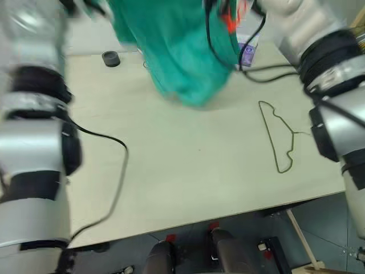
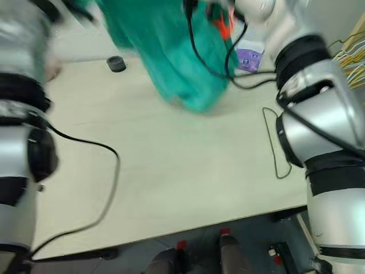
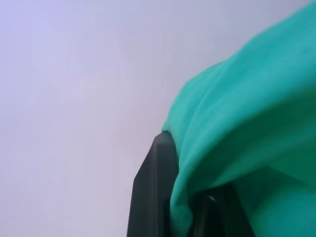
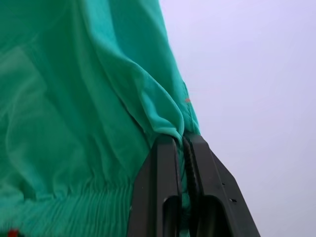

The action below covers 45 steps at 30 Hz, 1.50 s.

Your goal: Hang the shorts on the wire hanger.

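table [image 1: 188,171]: pale wood top, mostly bare. Loose black cable [image 1: 114,171] trails across its left part.
shorts [image 1: 177,51]: teal, soft, lifted clear of the table and hanging as one bunched drape between the two arms. Lowest fold sits just above the far part of the table. Orange tag [image 1: 229,23] shows near the upper right edge. Gathered waistband visible in the right wrist view.
left gripper [image 3: 185,197]: fingers pressed together, pinching a fold of the shorts; cloth spills over one finger [image 3: 158,197].
right gripper [image 4: 182,163]: fingers pinched tight on an edge of the shorts near the waistband.
hanger [image 1: 278,134]: thin dark wire, lying flat on the right of the table, untouched, well apart from the shorts.
cap [image 1: 110,57]: small dark round thing at the far left of the table, clear of the cloth.
risk 1: grips are thin edge pinches, so the cloth could slip out of one claw if the arms pull apart.
risk 2: shorts hang bunched, no leg or waist opening spread, so threading onto the wire looks hard.
risk 3: both claws busy, hanger lies loose; draped cloth could drag or push it on the way down.
risk 4: cable by the right arm hangs close to the cloth, snag likely.
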Tool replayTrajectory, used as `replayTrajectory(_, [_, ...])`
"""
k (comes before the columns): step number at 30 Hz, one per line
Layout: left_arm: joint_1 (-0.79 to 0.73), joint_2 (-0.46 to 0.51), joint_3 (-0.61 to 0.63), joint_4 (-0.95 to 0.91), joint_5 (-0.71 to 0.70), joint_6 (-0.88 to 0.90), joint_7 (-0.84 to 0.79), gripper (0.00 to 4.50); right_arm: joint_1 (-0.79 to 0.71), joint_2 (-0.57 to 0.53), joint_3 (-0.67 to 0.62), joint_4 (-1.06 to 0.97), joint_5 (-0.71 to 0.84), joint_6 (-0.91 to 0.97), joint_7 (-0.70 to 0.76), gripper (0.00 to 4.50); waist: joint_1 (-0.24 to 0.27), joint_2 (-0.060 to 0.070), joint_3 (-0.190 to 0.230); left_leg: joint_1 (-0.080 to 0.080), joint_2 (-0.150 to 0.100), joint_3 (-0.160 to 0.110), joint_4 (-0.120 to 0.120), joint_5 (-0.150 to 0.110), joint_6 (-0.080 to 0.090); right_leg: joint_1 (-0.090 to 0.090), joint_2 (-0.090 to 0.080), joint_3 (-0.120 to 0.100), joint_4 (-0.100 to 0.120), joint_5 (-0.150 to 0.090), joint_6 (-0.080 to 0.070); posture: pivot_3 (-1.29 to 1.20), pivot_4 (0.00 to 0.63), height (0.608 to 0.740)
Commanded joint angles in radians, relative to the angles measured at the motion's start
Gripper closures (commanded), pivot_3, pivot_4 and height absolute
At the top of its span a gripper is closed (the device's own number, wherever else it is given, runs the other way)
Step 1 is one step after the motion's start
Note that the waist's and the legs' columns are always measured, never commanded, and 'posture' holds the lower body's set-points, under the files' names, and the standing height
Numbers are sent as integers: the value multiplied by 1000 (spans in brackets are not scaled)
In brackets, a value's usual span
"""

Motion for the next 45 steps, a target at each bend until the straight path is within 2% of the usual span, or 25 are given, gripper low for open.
replayTrajectory(1, [34, 113, -89, -143, 189, -195, -22, 4467, 66, -62, -76, -43, 36, -183, -12, 4500, 7, 1, -3, 1, 0, 0, 0, 0, 0, 1, 0, 0, 0, 0, 0, -57, 84, 740])
replayTrajectory(2, [75, 135, -97, -187, 199, -202, -64, 4467, 109, -71, -83, -57, 44, -229, 16, 4500, 15, 1, -5, 1, 0, 1, 1, 0, 0, 2, 0, 1, 0, 0, 0, -55, 86, 740])
replayTrajectory(3, [185, 157, -90, -277, 150, -148, -179, 4467, 205, -70, -97, -84, 84, -273, 95, 4500, 24, 1, -6, 6, 0, 2, 2, 0, 0, 8, 0, 1, 0, 0, 0, -52, 88, 740])
replayTrajectory(4, [268, 170, -78, -347, 111, -100, -261, 4467, 273, -68, -107, -104, 114, -298, 154, 4500, 29, 2, -8, 16, 0, 7, 2, 0, 1, 17, 0, 2, -4, -1, 1, -46, 88, 740])
replayTrajectory(5, [421, 190, -54, -457, 28, -2, -370, 4467, 387, -70, -94, -145, 133, -337, 218, 4500, 31, 2, -7, 36, 0, 11, 2, -5, 13, 41, 2, 1, -6, -1, 1, -41, 90, 740])
replayTrajectory(7, [652, 213, -6, -623, -85, 159, -496, 4467, 544, -64, -87, -223, 183, -362, 327, 4500, 31, 3, -8, 55, 1, 11, 1, -5, 19, 60, 7, 1, -10, -3, 5, -40, 92, 740])
replayTrajectory(9, [957, 248, 39, -833, -231, 364, -619, 4467, 694, -59, -83, -343, 237, -344, 417, 4500, 29, 3, -9, 67, 3, 11, 1, -6, 21, 74, 9, 4, -13, -2, 6, -34, 98, 740])
replayTrajectory(10, [1091, 266, 59, -928, -292, 456, -666, 4467, 754, -53, -87, -401, 268, -311, 455, 4500, 27, 3, -9, 68, 4, 9, 3, -6, 21, 72, 7, 9, -8, 0, 2, -33, 100, 740])
replayTrajectory(12, [1262, 281, 97, -1055, -356, 561, -708, 4467, 836, -51, -97, -497, 303, -257, 514, 4500, 24, 2, -10, 61, 4, 10, 4, -7, 20, 61, 6, 14, 1, 0, 4, -33, 102, 740])
replayTrajectory(15, [1545, 304, 135, -1223, -447, 679, -774, 4467, 1012, -84, -72, -713, 390, -118, 681, 4500, 24, 1, -10, 30, 8, 9, 13, -5, 16, 31, 9, 12, 6, 2, 3, -36, 105, 740])
replayTrajectory(16, [1587, 308, 145, -1254, -456, 698, -779, 4467, 1048, -95, -69, -767, 410, -75, 722, 4500, 28, 1, -10, 31, 9, 9, 14, -6, 15, 33, 10, 12, 4, 1, 3, -36, 105, 740])
replayTrajectory(19, [1674, 332, 177, -1347, -514, 763, -829, 4467, 1177, -174, -53, -976, 481, 125, 870, 4500, 42, 1, -10, 34, 9, 9, 17, -11, 23, 37, 10, 12, 3, 1, 2, -42, 105, 740])
replayTrajectory(21, [1704, 344, 186, -1379, -543, 790, -865, 4467, 1252, -238, -40, -1103, 513, 273, 961, 4500, 64, 1, -10, 42, 9, 9, 18, -11, 24, 46, 10, 11, 2, 2, 1, -42, 105, 740])
replayTrajectory(23, [1715, 354, 175, -1389, -528, 782, -882, 4467, 1296, -278, -43, -1178, 522, 373, 1001, 4500, 79, 1, -10, 54, 8, 10, 17, -13, 26, 57, 11, 11, 0, 0, 1, -52, 105, 740])
replayTrajectory(25, [1705, 350, 160, -1393, -521, 782, -891, 4467, 1325, -301, -50, -1217, 507, 428, 1013, 4500, 85, 1, -10, 56, 7, 10, 18, -13, 26, 60, 12, 11, 0, -4, 5, -59, 105, 740])
replayTrajectory(33, [1705, 338, 117, -1441, -539, 801, -936, 4467, 1424, -376, -72, -1359, 517, 601, 1061, 4500, 80, 1, -10, 57, 6, 12, 18, -14, 27, 60, 13, 13, 0, -2, 3, -76, 109, 740])
replayTrajectory(43, [1777, 352, 80, -1453, -487, 741, -970, 4467, 1445, -377, -50, -1418, 485, 647, 1088, 4500, 80, 1, -10, 57, 6, 12, 18, -14, 28, 60, 14, 13, 0, -3, 5, -79, 109, 740])
replayTrajectory(45, [1778, 344, 84, -1452, -490, 751, -961, 4031, 1446, -377, -50, -1421, 486, 650, 1095, 3917, 81, 1, -10, 57, 6, 12, 18, -14, 28, 60, 14, 13, 0, -4, 6, -78, 108, 740])
